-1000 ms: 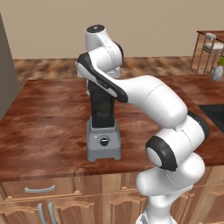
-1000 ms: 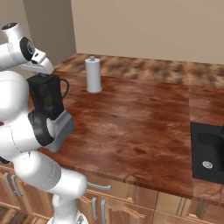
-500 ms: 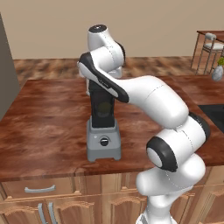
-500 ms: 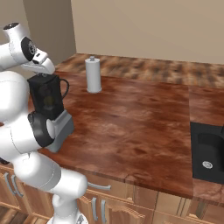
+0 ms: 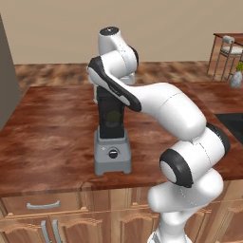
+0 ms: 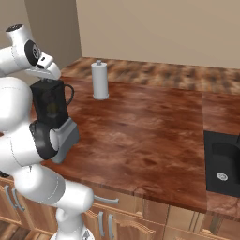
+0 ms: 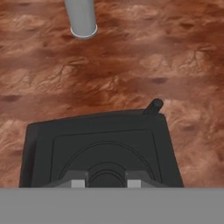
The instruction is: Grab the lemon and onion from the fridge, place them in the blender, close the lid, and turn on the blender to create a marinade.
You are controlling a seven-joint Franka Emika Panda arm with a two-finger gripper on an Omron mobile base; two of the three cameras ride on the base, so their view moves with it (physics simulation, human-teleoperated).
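— Where does the blender (image 5: 112,137) stand?

— On the brown wooden table (image 6: 140,136), near its front edge, upright. The grey base with its round black knob (image 5: 113,153) faces the cabinet side; the dark jar rises from it, partly behind the white arm in the left base view.

— And the lid (image 7: 101,148)?

— The flat black cap sits on top of the jar, covering it edge to edge as the hand view looks straight down on it. A small dark nub sticks out at one corner of the jar top.

— The tool (image 7: 106,183)?

— Right over the lid, at the raised ring in its middle. Its two fingertips (image 7: 79,183) stand a little apart, one to each side of that ring; whether they pinch it or merely flank it, I cannot tell.

— Anything inside the jar?

— In the base views a faint yellowish patch shows through the dark wall; too dim to name.

— What else is on the table?

— A white paper-towel roll (image 6: 99,80), upright, well behind the blender. A dark sink (image 6: 224,161) is set into the table far to the right.
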